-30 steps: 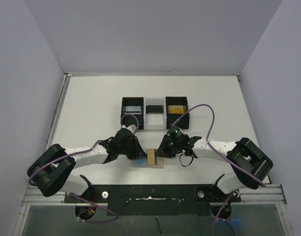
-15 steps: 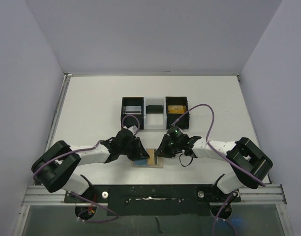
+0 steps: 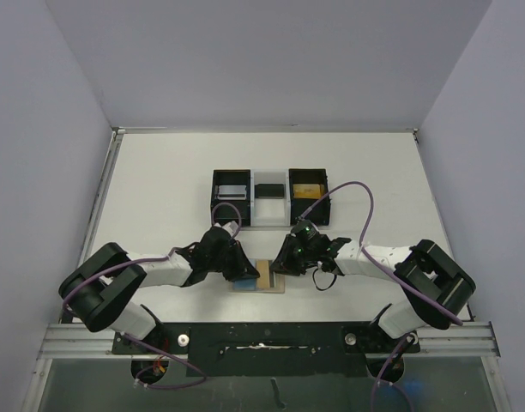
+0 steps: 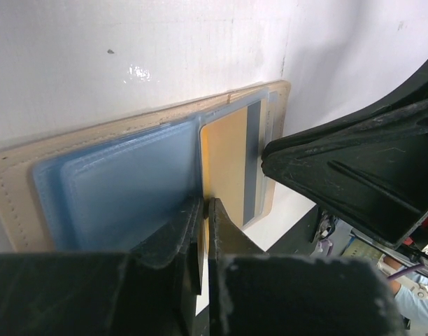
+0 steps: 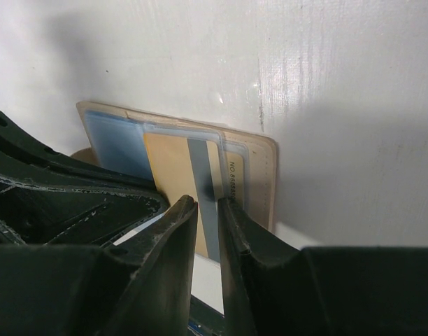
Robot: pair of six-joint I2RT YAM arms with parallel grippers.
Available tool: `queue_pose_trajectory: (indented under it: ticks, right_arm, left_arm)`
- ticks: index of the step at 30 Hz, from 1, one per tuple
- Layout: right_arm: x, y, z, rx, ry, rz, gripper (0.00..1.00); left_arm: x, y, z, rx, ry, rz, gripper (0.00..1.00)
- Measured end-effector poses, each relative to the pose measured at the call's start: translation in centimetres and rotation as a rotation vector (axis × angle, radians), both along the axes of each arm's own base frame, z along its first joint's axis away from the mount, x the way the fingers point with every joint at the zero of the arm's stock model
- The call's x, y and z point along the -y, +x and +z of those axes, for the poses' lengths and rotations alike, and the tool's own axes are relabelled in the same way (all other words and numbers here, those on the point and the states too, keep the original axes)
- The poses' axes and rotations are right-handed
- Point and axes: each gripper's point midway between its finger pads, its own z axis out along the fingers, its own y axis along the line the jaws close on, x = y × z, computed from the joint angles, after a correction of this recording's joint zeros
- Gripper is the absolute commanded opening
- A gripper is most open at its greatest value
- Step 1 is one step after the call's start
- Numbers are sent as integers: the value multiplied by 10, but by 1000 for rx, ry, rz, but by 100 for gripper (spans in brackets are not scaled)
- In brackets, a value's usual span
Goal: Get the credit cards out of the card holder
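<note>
Credit cards remain in the card holder; left pincer has closed again, right pincer stays slightly parted.

We see bright, even light on the white surface; wrist views show small glare spots, soft shadows, and the left end effector darkly blurred.

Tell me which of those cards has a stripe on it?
The yellow-tan card, with a grey stripe along one side; the light blue cards beside it look plain.
</note>
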Motion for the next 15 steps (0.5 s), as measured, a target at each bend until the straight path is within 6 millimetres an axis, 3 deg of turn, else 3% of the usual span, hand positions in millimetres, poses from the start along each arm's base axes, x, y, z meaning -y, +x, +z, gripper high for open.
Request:
queue_pose_trajectory:
  ticks: [15]
  right_arm:
    - [5, -2, -4, -9, -21, 6, 21]
  left_arm:
    - [-14, 3, 9, 21, 7, 38, 0]
